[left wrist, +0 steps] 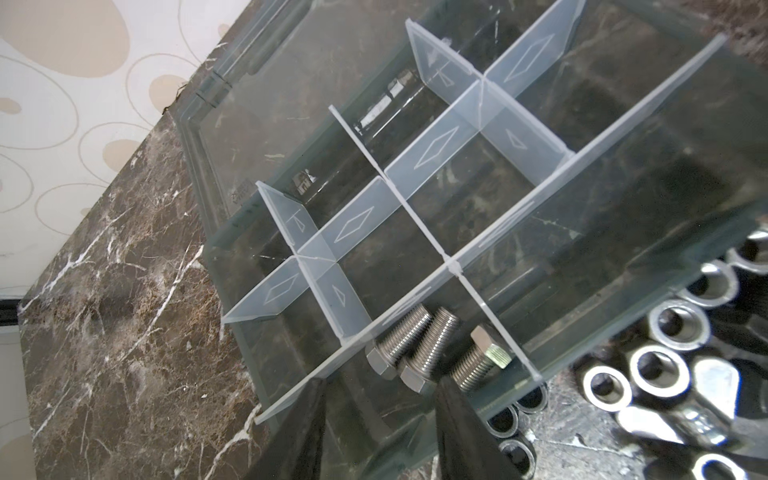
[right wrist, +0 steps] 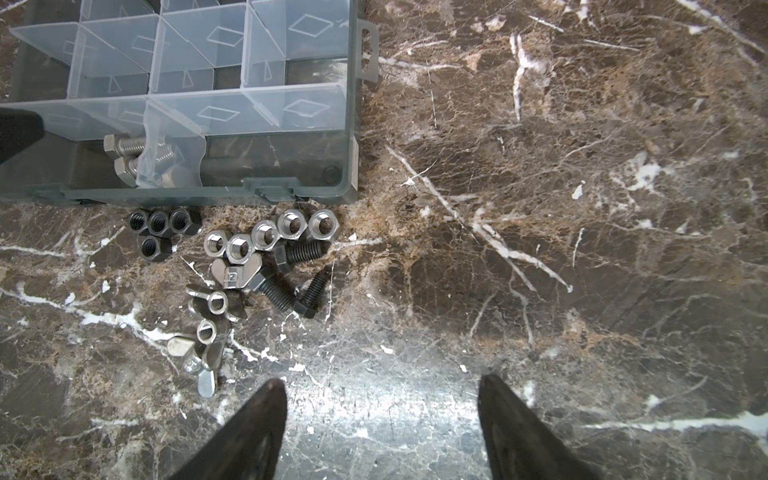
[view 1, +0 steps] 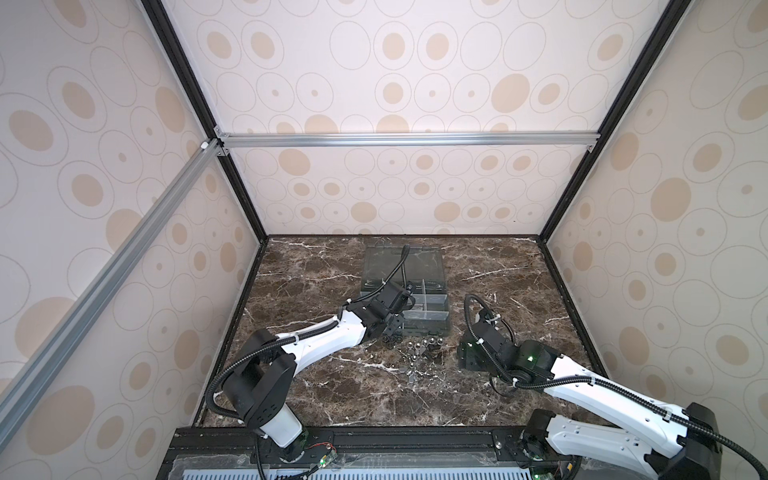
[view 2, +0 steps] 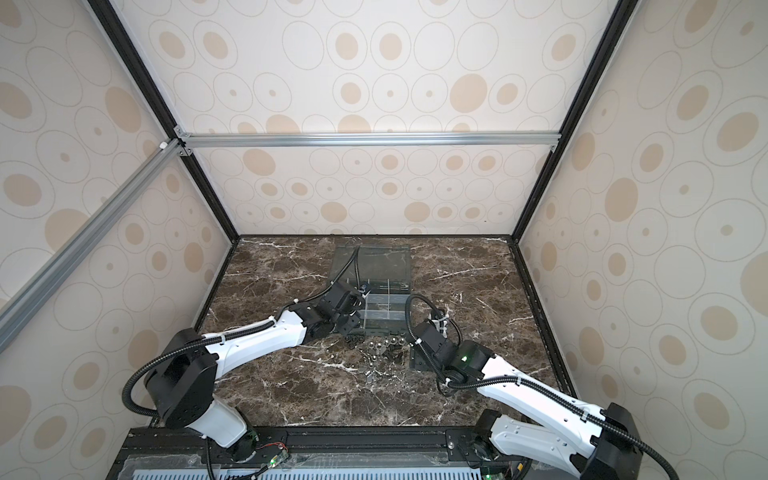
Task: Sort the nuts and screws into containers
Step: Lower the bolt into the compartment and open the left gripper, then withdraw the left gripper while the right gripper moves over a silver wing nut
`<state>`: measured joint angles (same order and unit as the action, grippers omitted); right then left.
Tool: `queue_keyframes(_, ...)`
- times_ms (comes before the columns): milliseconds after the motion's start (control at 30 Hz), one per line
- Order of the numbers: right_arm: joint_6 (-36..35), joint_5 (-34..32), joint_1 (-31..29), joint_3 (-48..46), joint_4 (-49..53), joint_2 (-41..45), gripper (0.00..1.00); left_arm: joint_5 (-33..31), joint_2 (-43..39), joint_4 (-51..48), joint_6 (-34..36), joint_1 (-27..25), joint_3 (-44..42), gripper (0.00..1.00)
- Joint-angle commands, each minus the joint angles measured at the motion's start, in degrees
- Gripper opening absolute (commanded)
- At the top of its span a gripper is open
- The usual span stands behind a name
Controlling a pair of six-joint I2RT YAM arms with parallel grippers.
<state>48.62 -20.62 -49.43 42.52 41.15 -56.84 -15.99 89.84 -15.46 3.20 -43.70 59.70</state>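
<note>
1. Right, three silvery screws lie flat in one front-row cell near the left end of the organizer box. Their long axes run roughly along the front wall. Two lie side by side with heads toward the left gripper, and the third is reversed.
2. That gripper hangs just over them, its fingers parted and empty. Its arm reaches in diagonally with the wrist bent down.
3. The box's clear lid lies folded back.
4. In front of the box, silver nuts, black nuts, black screws and wing nuts sit loose on the marble table.
5. The right gripper gapes wide, low over bare marble beside that pile.
</note>
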Motion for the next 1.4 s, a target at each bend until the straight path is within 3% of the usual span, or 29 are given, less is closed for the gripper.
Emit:
queue_keyframes(0,0.8,-0.7,0.0,0.2,1.0,-0.3,0.76,0.4,-3.3,1.4,-3.1,0.5,-1.6,0.44)
queue_keyframes(433,-0.2,0.1,0.0,1.1,0.3,-2.1,0.76,1.9,-15.8,6.4,-12.8,1.6,-10.2,0.45)
queue_keyframes(733,-4.8,1.2,0.0,4.5,-1.2,-7.0,0.77,1.3,-20.4,6.9,-19.3,2.0,-15.6,0.46)
queue_keyframes(1067,-7.7,8.2,0.0,6.4,-5.4,-14.7,0.76,0.4,-25.7,8.1,-24.8,2.1,-20.0,0.47)
queue_keyframes(1367,-7.4,11.8,-0.8,7.8,-7.8,-19.2,0.73,0.1,-27.3,9.3,-25.7,2.3,-22.4,0.47)
